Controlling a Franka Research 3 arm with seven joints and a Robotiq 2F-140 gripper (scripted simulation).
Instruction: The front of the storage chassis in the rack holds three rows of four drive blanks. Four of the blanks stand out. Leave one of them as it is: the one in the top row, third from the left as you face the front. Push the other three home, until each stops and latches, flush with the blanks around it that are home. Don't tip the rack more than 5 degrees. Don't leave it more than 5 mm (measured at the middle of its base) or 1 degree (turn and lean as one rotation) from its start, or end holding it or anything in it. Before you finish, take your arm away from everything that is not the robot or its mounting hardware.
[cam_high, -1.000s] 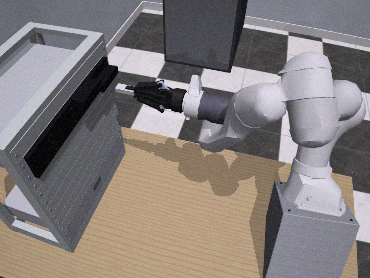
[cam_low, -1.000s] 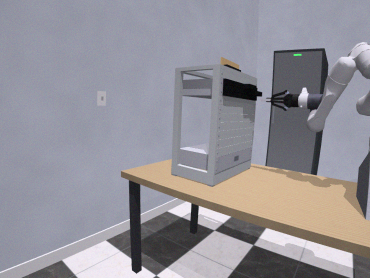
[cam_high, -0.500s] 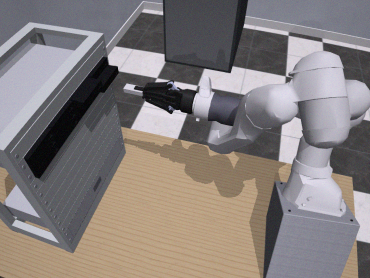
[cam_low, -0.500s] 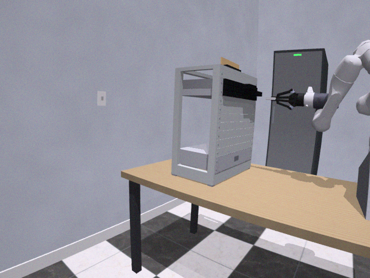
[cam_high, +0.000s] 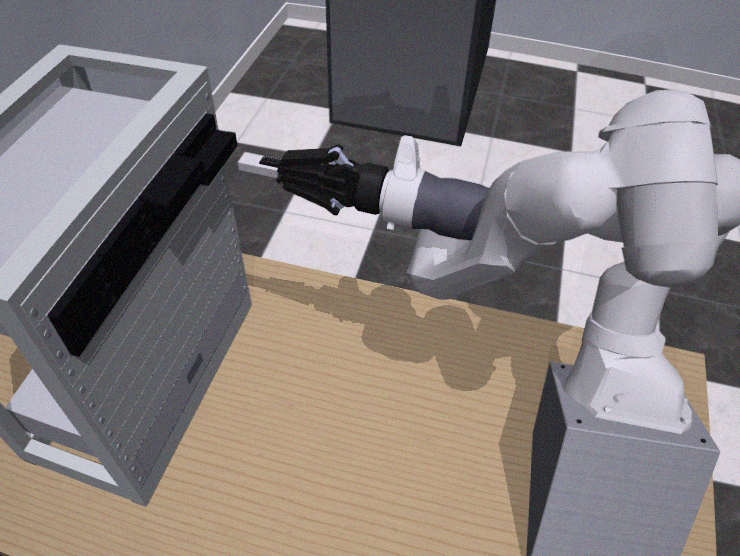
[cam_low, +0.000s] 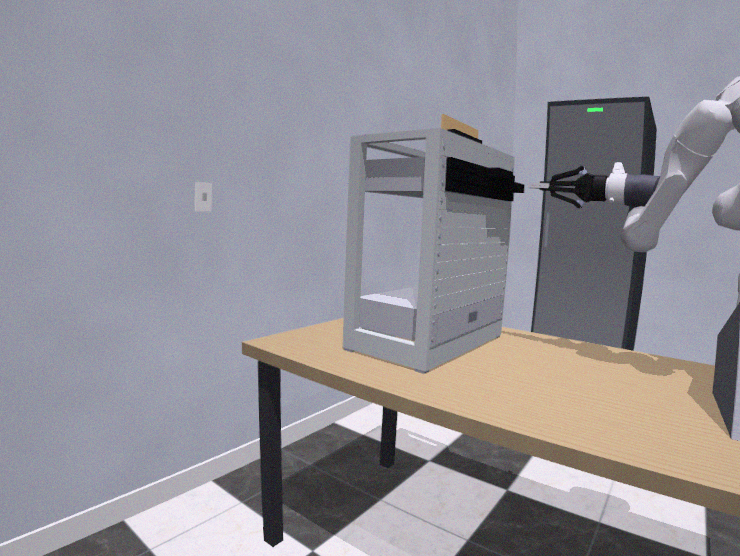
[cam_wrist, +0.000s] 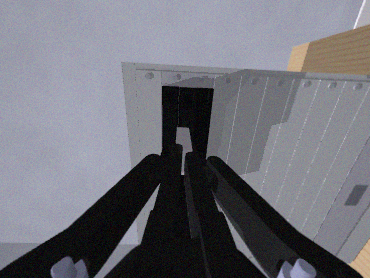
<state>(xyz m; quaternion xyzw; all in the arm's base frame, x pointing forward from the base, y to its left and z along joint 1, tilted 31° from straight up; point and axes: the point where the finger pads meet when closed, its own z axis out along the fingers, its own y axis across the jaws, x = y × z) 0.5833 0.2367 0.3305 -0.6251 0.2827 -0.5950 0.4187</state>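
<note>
The grey rack (cam_high: 107, 257) stands on the left of the wooden table, also shown in the exterior view (cam_low: 427, 245). The black storage chassis (cam_high: 137, 239) fills a band at the top of its front. At the chassis's far end, black drive blanks (cam_high: 215, 149) stand out from the front, and one juts out in the exterior view (cam_low: 515, 187). My gripper (cam_high: 266, 160) (cam_low: 532, 187) is shut on a thin, pale grey bar. It points level at the chassis front, a short gap away from the blanks. In the wrist view the shut fingers (cam_wrist: 181, 150) line up with the black chassis (cam_wrist: 187, 112). I cannot tell rows or columns apart.
Grey blanking panels (cam_high: 179, 310) cover the rack front below the chassis. A white box (cam_low: 388, 310) sits on the rack's bottom shelf. A tall dark cabinet (cam_high: 406, 65) stands on the floor behind the table. My arm's grey pedestal (cam_high: 616, 478) is at the table's right.
</note>
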